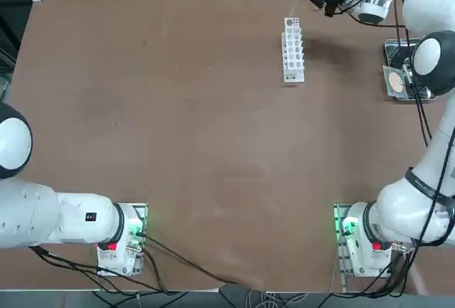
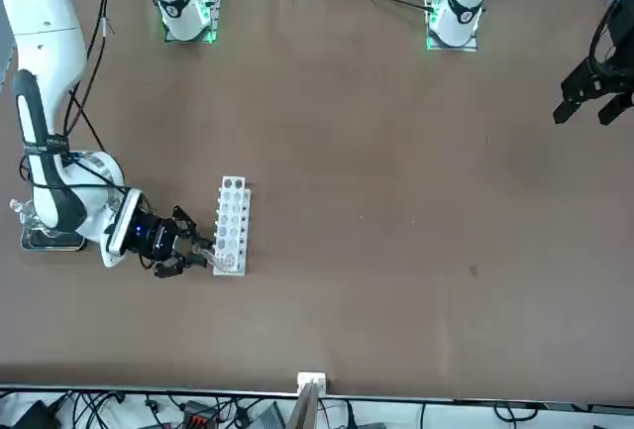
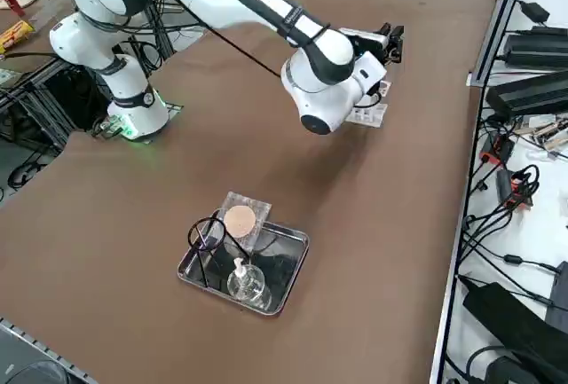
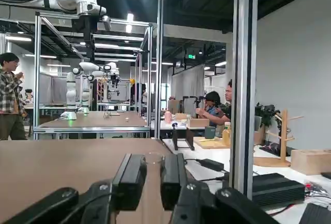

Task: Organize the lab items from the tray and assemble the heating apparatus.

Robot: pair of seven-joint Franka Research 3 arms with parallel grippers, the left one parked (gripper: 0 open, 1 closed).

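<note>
Three items fill tray — burner, tripod, mesh.

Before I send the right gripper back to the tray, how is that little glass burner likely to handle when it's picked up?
The glass burner looks clear and thin-walled, so probably fragile and slippery. Its round body under a narrow neck suggests it may tip or roll if nudged. It stands in the tray close by the wire tripod, so expect crowding. The right gripper is away by the rack.

Brown table: rack, tray.
</note>
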